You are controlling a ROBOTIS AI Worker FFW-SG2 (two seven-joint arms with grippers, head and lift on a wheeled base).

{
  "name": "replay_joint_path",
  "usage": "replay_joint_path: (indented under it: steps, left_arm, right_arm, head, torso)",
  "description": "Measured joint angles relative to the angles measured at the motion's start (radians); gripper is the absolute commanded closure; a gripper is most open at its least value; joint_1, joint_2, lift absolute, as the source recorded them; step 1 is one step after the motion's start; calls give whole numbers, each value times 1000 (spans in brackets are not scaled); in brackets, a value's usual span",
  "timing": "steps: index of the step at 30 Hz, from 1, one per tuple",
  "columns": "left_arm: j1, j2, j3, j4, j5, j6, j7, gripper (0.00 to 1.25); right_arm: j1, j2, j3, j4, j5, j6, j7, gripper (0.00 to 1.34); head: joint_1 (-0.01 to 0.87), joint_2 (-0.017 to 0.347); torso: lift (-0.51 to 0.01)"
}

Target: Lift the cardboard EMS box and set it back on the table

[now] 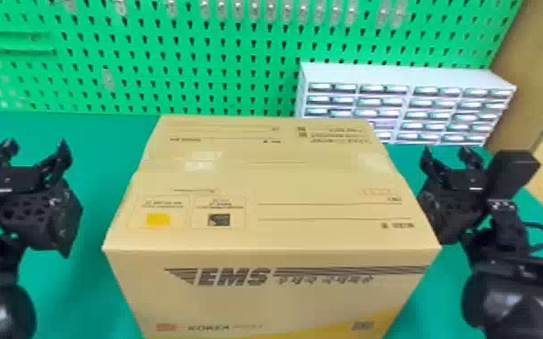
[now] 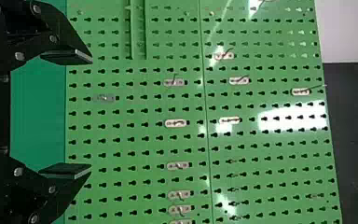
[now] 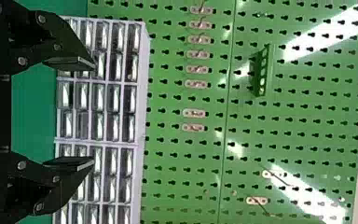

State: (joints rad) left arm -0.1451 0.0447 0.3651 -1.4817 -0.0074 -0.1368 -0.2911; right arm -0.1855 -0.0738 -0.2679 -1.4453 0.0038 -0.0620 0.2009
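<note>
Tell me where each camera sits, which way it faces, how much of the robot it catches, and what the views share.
Head view: on the head, facing forward and down at the EMS box; left gripper and right gripper flank it, with parts of both arms.
Left wrist view: on the left wrist, facing the pegboard past its own open fingers.
Right wrist view: on the right wrist, facing the pegboard and drawer cabinet, own open fingers in frame.
Shared: pegboard in all three; cabinet in head and right wrist views.
</note>
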Motion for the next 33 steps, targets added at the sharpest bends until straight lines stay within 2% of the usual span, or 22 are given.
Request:
replay_joint_path:
  steps: [7, 19, 33]
  left_arm:
    - [-7, 0, -43, 0, -17, 1, 15, 429]
    - [-27, 0, -129, 0, -54, 30, 48, 430]
    - [-33, 0, -197, 8, -65, 41, 67, 430]
  right_arm:
    - [-5, 16, 14, 3, 32, 3, -1, 536]
    - [-17, 69, 49, 4, 83, 7, -2, 536]
    - [-23, 74, 113, 13, 84, 13, -2, 536]
  head:
    - [678, -14]
    - [678, -14]
    - [678, -14]
  torso:
    - [-91]
    - [-91]
    - [-91]
